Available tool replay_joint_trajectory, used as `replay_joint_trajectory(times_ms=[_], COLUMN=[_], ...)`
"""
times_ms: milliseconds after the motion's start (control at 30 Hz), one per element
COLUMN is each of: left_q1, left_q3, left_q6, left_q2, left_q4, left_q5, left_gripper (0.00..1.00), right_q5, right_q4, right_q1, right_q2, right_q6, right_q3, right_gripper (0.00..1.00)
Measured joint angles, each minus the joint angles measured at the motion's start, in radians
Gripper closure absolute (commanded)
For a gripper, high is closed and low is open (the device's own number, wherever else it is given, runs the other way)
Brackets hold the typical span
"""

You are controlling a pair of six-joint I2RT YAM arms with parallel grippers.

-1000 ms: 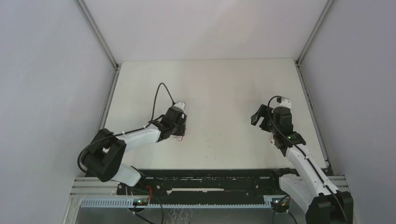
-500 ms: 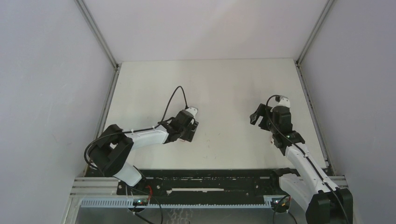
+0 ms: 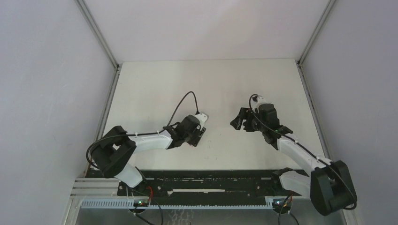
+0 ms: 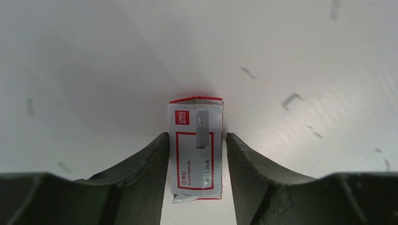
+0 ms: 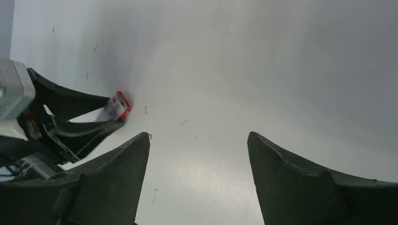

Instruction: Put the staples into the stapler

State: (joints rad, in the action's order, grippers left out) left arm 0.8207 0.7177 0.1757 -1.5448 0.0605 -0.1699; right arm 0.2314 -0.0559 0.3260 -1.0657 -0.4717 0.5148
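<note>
A small white and red staple box sits between the fingers of my left gripper, which is closing on it low over the white table. In the top view the left gripper hides the box. The right wrist view shows the box sticking out of the left gripper's fingertips. My right gripper is open and empty, a short way to the right of the left one and facing it. No stapler is in view.
Loose single staples lie scattered on the white table, some near the box. Grey walls close the table on the left, right and far sides.
My left gripper has moved right toward the table's middle with the staple box. My right gripper has swung left toward it.
</note>
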Motion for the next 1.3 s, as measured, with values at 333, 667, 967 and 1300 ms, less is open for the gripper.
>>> replay_joint_trajectory(times_ms=[333,667,967,1300], left_q1=[0.106,0.15,0.15,0.15], left_q3=[-0.068,-0.068,-0.068,-0.068], left_q6=[-0.084,-0.117,-0.127,-0.134], left_q2=[0.012,0.011,0.011,0.011], left_q4=[-0.136,-0.141,-0.141,-0.141], left_q5=[0.114,0.124,0.124,0.125], left_gripper=[0.49,0.53,0.53,0.52], right_q5=[0.176,0.282,0.367,0.397], right_q4=[0.053,0.093,0.135,0.139], right_q1=[0.099,0.212,0.225,0.232], right_q2=[-0.332,-0.561,-0.626,-0.665], right_q6=[-0.017,-0.043,-0.05,-0.05], right_q3=[0.121,0.222,0.231,0.246], right_gripper=[0.43,0.61,0.67,0.73])
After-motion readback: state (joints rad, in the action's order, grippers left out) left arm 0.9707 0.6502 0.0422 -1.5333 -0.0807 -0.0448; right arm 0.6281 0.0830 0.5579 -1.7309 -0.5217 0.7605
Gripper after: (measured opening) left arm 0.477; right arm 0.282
